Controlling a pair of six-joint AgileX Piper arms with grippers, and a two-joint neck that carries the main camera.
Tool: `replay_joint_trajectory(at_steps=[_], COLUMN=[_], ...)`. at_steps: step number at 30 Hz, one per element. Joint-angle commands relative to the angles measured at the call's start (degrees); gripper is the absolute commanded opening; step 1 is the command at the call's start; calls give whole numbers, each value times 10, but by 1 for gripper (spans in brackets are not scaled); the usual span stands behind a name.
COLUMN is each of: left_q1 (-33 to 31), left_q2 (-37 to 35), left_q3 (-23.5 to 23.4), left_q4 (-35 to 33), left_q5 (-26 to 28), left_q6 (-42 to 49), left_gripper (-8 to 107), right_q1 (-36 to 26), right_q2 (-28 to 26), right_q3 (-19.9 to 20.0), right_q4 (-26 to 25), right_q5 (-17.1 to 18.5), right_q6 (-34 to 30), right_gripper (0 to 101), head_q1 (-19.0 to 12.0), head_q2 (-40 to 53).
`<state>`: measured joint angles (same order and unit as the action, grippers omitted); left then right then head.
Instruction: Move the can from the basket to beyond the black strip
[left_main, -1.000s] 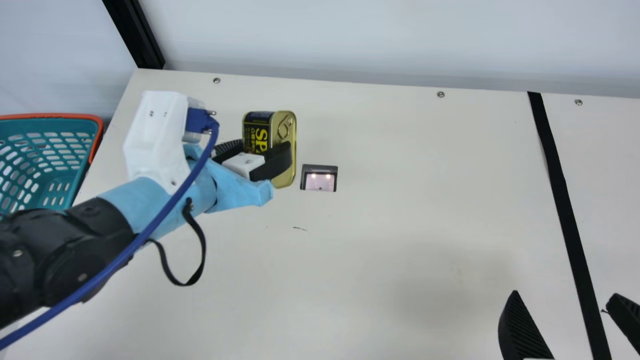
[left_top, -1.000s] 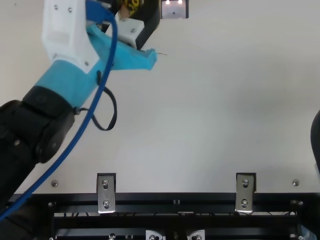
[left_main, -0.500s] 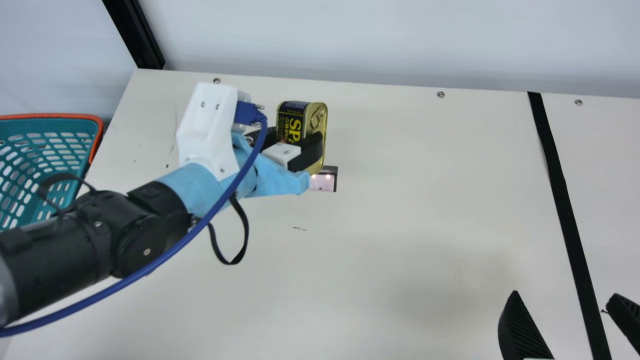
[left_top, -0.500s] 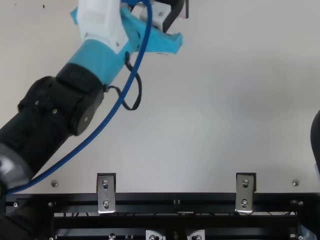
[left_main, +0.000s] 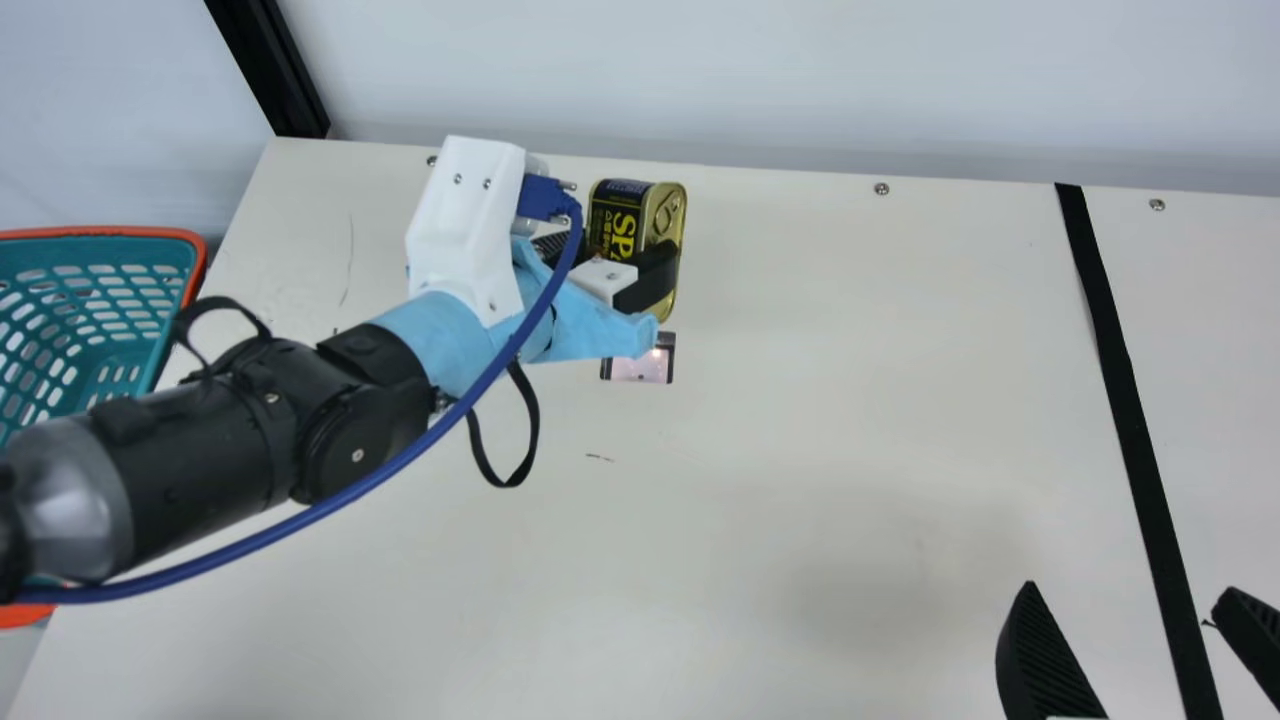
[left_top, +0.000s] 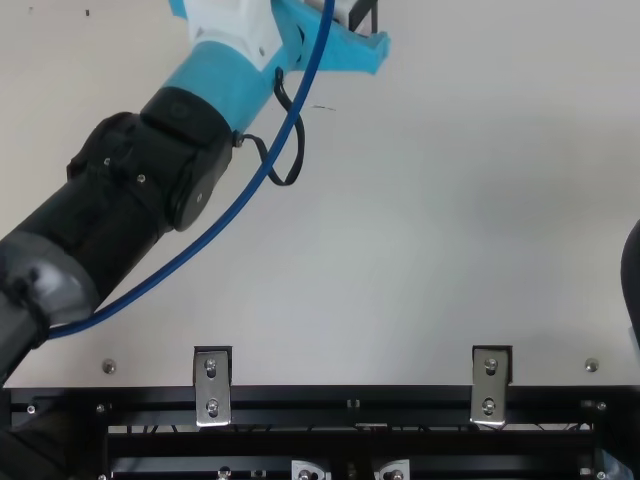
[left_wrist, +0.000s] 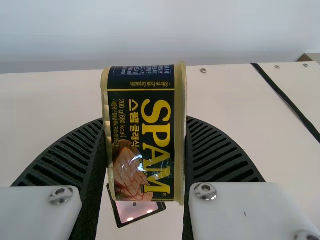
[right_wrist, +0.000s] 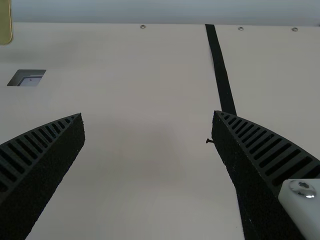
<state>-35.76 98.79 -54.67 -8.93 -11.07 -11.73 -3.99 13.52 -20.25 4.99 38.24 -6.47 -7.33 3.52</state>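
Metal can (left_wrist: 144, 140): slip risk.
Left gripper (left_wrist: 145, 122) pinches it; right gripper (right_wrist: 148, 115) stands spread; smooth sides may slide.

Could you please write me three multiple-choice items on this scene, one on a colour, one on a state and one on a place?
1. What colour is the rim of the basket?
A. Orange
B. White
C. Black

2. In what state is the right end effector?
A. Shut, empty
B. Shut on a cup
C. Open, empty

3. Where is the can?
A. In the basket
B. Between the fingers of the left end effector
C. Beyond the black strip

Key:
1. A: the main view shows an orange rim.
2. C: its fingers stand wide apart with nothing between them.
3. B: the left wrist view shows it clasped there.
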Motion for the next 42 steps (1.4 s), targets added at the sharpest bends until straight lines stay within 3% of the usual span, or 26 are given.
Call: replay_joint_trajectory(at_steps=[1,18,42], left_q1=[1,-5,-87], left_q2=[4,29,-109], left_q3=[0,6,82], left_q4=[-3,-68,-115], left_q5=[-6,-42,49], left_q6=[4,65,139], left_gripper=[10,10,10], right_q1=[0,0,0], right_q2=[0,0,0], right_q3=[0,0,0], right_q4=[0,-1,0], right_q5=[0,0,0], right_q6=[0,0,0], right_gripper=[101,101,101], head_q1=[-20,-20,-20], head_q2=[-3,-3,-3])
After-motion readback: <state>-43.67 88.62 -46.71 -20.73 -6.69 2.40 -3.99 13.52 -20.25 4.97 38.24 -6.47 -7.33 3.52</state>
